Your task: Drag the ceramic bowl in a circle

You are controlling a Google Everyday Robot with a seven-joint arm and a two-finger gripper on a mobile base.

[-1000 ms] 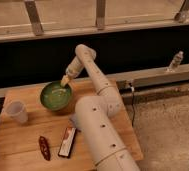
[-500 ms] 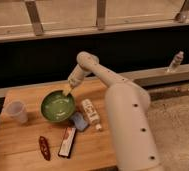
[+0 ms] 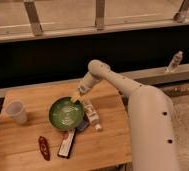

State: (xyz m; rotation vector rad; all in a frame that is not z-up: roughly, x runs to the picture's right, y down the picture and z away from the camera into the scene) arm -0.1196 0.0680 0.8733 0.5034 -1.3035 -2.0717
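Observation:
The ceramic bowl [image 3: 66, 113], green with a pale speckled inside, sits on the wooden table [image 3: 23, 145] near its middle. My arm comes in from the right, and the gripper [image 3: 78, 97] points down at the bowl's far right rim and touches it there. The gripper is shut. Whether the rim is pinched between the fingers does not show.
A translucent plastic cup [image 3: 16, 112] stands left of the bowl. A small white bottle [image 3: 91, 114] and a blue packet [image 3: 82, 125] lie against the bowl's right side. A dark snack bar [image 3: 67, 143] and a red packet [image 3: 43, 148] lie in front. A bottle [image 3: 174, 61] stands on the far ledge.
The bowl has slid toward the table's front and a little to the right, with the gripper staying at its rim. The cup has not moved.

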